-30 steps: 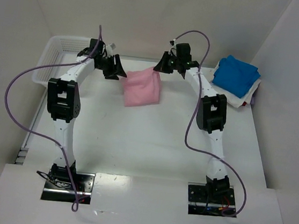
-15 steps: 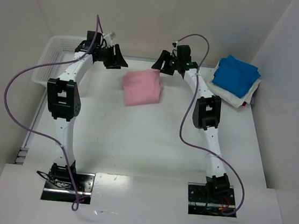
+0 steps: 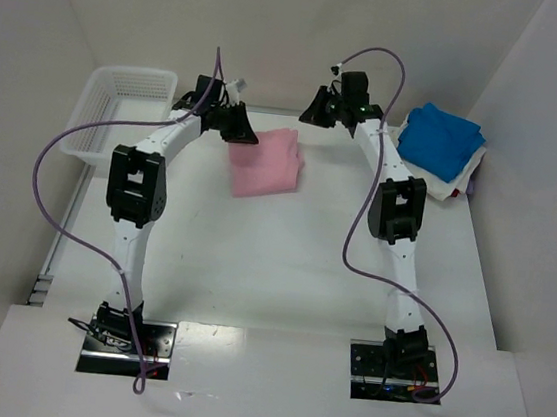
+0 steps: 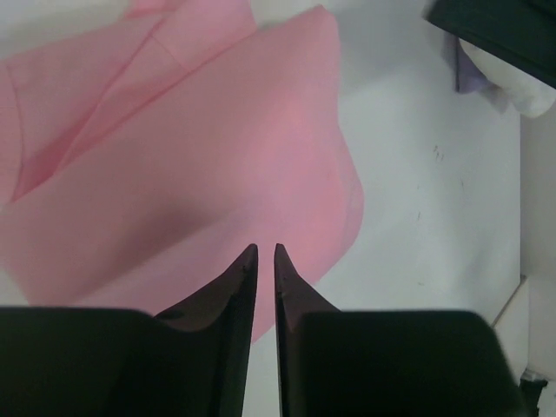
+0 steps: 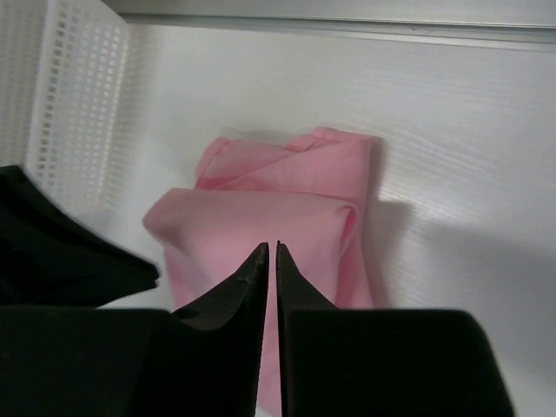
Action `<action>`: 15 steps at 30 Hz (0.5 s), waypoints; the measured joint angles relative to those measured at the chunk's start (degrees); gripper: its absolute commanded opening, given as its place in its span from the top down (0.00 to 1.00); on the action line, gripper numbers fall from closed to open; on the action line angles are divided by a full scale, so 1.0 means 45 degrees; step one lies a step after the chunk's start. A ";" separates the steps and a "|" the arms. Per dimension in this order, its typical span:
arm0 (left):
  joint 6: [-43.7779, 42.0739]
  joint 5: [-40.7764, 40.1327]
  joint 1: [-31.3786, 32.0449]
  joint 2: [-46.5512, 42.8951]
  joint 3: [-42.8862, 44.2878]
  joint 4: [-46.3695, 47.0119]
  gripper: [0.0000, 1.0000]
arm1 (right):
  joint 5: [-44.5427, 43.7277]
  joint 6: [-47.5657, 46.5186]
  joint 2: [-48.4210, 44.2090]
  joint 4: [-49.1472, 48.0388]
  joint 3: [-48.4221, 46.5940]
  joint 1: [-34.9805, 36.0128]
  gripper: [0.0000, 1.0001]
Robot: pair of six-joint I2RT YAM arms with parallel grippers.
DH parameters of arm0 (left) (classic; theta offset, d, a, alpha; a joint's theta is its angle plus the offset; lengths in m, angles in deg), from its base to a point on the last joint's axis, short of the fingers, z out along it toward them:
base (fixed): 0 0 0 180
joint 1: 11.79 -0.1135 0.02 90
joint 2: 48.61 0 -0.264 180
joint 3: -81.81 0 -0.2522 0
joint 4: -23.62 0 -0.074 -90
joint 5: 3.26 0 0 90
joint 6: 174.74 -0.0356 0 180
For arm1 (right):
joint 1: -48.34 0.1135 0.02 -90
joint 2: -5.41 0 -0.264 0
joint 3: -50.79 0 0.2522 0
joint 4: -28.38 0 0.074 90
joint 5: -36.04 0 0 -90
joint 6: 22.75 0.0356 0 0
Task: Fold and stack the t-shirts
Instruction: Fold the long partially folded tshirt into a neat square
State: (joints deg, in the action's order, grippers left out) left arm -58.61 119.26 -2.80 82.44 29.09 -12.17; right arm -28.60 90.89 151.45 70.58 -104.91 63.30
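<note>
- Bolted side by side at the near edge of the white table point(image 3: 272, 268), both arms reaching toward the far wall, purple cables looping off each.
- Past mid-table, folded into a rough square with loose layers showing along its far edge: the light pink t-shirt point(image 3: 265, 164). Resting on the tabletop in the same spot as half a second before.
- Swung in from the basket side since the previous frame and now poised at the pink shirt's far left corner: the left gripper point(image 4: 266, 252). Fingers drawn together to a hairline slit with nothing pinched between them. Tips over the cloth in the wrist view; contact with it impossible to tell.
- Drawn back a little toward the far wall and to the right over that same half second, just off the shirt's far right corner: the right gripper point(image 5: 269, 248). Fingers likewise pressed almost together, carrying nothing.
- At the far right: the bright blue t-shirt point(image 3: 440, 138), folded and lying on top of the white t-shirt point(image 3: 454, 188), well apart from the pink one.
- At the far left, along the side wall: the white mesh basket point(image 3: 93, 112).
</note>
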 measured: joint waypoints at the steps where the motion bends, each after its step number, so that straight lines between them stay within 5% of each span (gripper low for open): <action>1: 0.0120 -0.0140 -0.0019 0.0251 0.0293 0.0082 0.82 | 0.0077 -0.0010 -0.0247 -0.0014 0.0159 -0.0005 0.91; 15: 0.0604 -0.3760 0.0529 0.4351 0.5642 -0.1791 0.80 | 0.0748 -0.0322 -0.1136 -0.0300 0.1625 0.0729 0.91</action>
State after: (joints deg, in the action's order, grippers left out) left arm -55.90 102.34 -0.42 102.02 54.48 -20.23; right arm -25.23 89.44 146.34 69.23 -97.60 66.58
